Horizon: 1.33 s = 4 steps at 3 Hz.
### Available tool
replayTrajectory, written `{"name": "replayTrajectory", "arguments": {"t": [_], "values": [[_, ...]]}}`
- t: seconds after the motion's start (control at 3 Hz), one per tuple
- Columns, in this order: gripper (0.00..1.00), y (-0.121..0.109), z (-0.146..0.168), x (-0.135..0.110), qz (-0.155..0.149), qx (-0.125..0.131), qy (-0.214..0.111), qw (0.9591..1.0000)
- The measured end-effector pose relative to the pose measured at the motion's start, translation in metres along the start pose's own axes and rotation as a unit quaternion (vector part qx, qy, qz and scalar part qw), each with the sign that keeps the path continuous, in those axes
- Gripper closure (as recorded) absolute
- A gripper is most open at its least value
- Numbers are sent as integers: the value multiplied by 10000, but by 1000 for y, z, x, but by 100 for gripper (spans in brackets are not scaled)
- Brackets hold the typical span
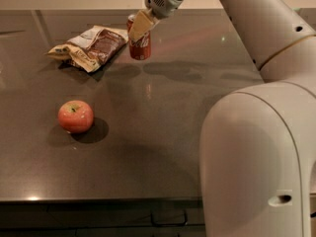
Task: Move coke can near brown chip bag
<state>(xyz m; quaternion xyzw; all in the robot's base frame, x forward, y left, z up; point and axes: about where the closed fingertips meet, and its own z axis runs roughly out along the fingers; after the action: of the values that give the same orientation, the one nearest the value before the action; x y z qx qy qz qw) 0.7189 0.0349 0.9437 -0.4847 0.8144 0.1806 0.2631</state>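
Note:
The red coke can (140,47) is upright at the back of the dark tabletop, held in my gripper (140,27). The gripper comes down from above, its cream-coloured fingers (139,25) closed over the can's upper half and hiding the top. The brown chip bag (91,47) lies flat just to the left of the can, a small gap between them. The can's base is a little way above the table surface; it does not touch.
A round red apple (75,116) sits on the dark table (158,147) toward the front left. My large white arm body (256,152) fills the right side of the view. The table's front edge runs along the bottom.

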Motion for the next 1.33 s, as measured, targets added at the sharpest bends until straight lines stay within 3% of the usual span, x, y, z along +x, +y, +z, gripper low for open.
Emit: {"name": "replayTrajectory", "arguments": {"t": [0.67, 1.0, 1.33], "values": [[100, 7, 40, -20, 23, -275, -67, 9996], [87, 9, 53, -29, -40, -322, -52, 9995], [67, 7, 64, -28, -117, -311, 26, 9994]]}}
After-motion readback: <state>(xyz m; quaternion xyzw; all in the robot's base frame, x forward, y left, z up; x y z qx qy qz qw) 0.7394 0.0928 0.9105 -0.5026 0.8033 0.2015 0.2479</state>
